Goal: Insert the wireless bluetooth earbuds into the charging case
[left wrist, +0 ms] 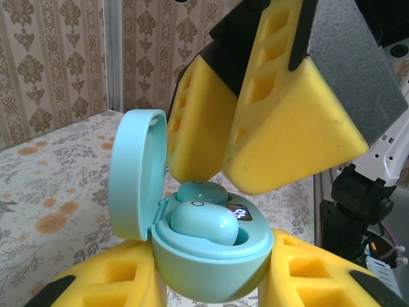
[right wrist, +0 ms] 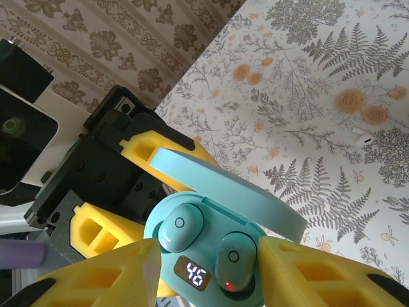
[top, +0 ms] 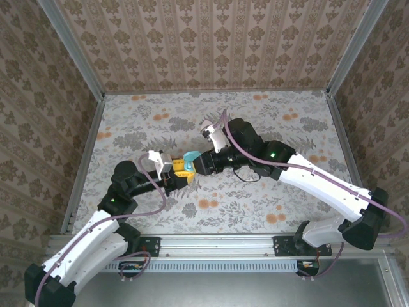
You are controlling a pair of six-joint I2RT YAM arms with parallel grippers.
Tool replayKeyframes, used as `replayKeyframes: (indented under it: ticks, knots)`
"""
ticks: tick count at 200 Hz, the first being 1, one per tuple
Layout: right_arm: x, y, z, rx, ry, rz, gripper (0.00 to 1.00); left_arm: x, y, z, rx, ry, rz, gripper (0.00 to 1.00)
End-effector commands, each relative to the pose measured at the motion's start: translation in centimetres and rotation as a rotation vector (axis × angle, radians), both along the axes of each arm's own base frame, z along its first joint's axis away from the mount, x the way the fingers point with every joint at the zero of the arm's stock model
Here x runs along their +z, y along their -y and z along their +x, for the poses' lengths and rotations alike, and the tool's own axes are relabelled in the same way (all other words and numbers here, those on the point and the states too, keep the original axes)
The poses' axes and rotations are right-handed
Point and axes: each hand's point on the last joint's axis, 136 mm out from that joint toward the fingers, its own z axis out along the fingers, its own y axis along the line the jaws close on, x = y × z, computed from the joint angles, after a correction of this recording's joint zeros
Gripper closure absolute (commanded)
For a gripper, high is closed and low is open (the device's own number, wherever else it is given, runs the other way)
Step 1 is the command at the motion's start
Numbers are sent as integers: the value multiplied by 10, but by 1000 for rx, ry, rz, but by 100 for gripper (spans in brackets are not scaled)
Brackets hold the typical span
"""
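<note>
The teal charging case [left wrist: 214,262] is held above the table with its lid [left wrist: 137,173] standing open, and my left gripper [left wrist: 214,284] is shut on its lower body. Two teal earbuds lie in the case. The one nearer my left gripper [right wrist: 181,227] sits a little high in its socket. The other [right wrist: 233,259] sits lower and shows a red light. The case display [right wrist: 196,274] reads 46. My right gripper [right wrist: 208,275] is open just above the case, one yellow finger [right wrist: 102,278] on each side. One white earbud [right wrist: 361,135] lies on the table. In the top view the case [top: 188,158] sits between the two grippers.
The floral table [top: 255,204] is walled by patterned panels with metal rails [top: 86,166] along the sides. A black cable [top: 246,174] loops on the table under the right arm. Both arms meet at the table's middle left.
</note>
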Motion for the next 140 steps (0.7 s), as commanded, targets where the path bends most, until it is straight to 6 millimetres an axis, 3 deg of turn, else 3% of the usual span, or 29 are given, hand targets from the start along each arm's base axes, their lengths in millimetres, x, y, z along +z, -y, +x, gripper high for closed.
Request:
replayKeyframes:
  ticks: [1,37,73,107,140]
  knots:
    - [33,11,-2,-35,46,54,55,26,2,-6,-26,84,-39,70]
    - [52,22,-2,-74,84,90,54,30,1,-7,-28,84,-43,70]
    - [50,30,20,-179,57,91,54,33,1,-9,-32,84,-60,69]
    - [43,25,43,-221,-5,114,54,29,1,-10,-34,78,-63,70]
    - [38,12,52,-192,-70,146,54,31,1,-10,-33,76,-75,69]
